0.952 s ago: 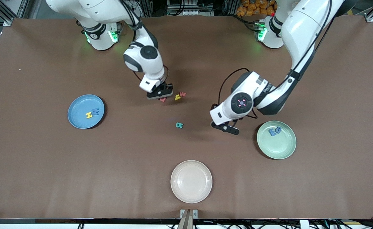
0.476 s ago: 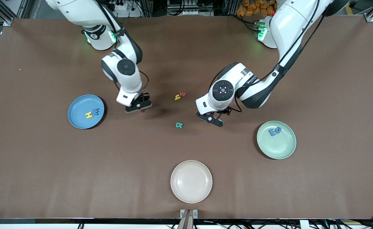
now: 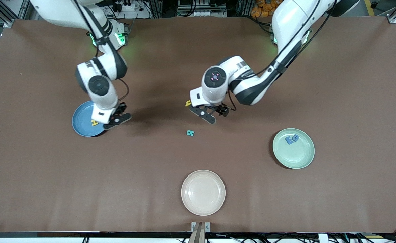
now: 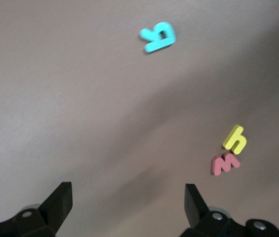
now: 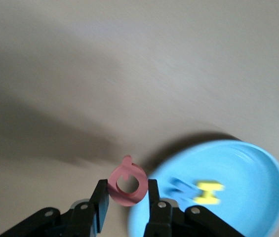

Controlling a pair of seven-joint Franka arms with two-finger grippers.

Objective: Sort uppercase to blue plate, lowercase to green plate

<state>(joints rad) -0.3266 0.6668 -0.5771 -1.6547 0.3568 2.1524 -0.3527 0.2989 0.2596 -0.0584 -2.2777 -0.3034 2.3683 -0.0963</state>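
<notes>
Both arms have swung: right gripper (image 5: pixel 127 197), fingers clenched on the red Q (image 5: pixel 127 185), now hovers over the blue plate (image 3: pixel 83 126) rim. Release here and it may bounce onto the worktop (image 3: pixel 198 155). Left gripper (image 3: pixel 207 114), fingers released, hangs above the yellow h (image 4: pixel 235 139).

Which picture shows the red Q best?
The right wrist view: the red Q sits clearly pinched in the right gripper, beside the blue plate. In the front view the gripper hides it. The left wrist view does not show it.
</notes>
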